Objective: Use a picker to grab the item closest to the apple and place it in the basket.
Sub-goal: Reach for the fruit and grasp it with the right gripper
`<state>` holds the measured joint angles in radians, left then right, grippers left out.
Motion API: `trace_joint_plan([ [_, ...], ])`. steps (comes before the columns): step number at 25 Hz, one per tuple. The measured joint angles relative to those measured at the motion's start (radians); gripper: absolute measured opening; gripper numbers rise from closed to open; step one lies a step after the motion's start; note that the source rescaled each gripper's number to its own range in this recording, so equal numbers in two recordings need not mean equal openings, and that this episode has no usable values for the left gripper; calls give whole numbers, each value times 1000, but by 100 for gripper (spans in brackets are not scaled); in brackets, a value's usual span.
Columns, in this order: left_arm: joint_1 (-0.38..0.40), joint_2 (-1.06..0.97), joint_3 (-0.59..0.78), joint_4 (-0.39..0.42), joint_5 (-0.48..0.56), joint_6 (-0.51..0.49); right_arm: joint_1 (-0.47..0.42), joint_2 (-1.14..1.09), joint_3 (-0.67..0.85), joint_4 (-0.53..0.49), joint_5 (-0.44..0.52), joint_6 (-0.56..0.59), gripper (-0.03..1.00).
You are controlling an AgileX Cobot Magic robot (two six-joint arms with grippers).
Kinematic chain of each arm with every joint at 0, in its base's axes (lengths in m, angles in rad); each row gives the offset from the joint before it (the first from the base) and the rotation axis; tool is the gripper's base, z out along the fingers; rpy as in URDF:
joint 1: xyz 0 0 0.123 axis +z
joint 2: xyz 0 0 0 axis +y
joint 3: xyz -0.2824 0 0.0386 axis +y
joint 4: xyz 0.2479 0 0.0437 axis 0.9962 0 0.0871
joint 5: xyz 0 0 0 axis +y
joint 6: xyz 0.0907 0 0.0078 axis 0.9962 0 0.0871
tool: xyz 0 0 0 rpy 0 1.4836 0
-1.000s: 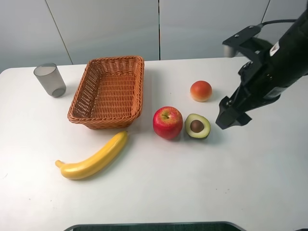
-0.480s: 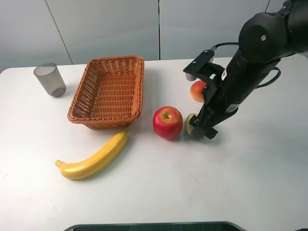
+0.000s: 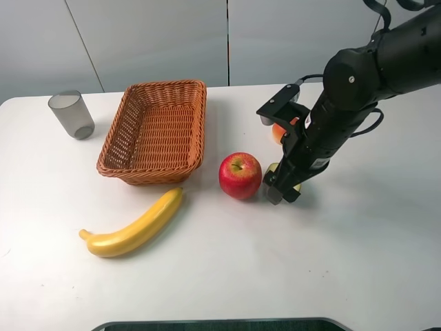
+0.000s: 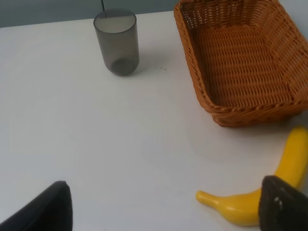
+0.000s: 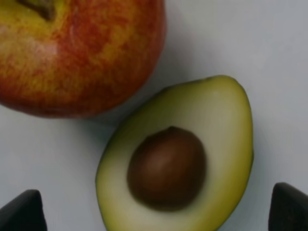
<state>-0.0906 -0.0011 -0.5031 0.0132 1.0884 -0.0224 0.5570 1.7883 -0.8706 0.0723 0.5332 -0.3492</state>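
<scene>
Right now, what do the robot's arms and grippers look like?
The right arm is glossy black with rounded joint housings and a black cable running along it. The right gripper and left gripper both end in matte black fingertips. The left arm is out of view.

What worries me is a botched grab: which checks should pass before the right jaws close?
1. Target is the avocado, nearest the apple: ok.
2. Right gripper over avocado: ok.
3. Jaws open, straddling avocado: ok.
4. Jaws low enough to grip: cannot tell.
5. Jaws will clear apple on closing: cannot tell.
6. Basket has room: ok.
</scene>
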Motion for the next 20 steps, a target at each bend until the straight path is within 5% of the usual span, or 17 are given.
trace_joint_plan([
  [20,0,0,0,0,0,2,-12,129,-15,-36,-103,67,100],
])
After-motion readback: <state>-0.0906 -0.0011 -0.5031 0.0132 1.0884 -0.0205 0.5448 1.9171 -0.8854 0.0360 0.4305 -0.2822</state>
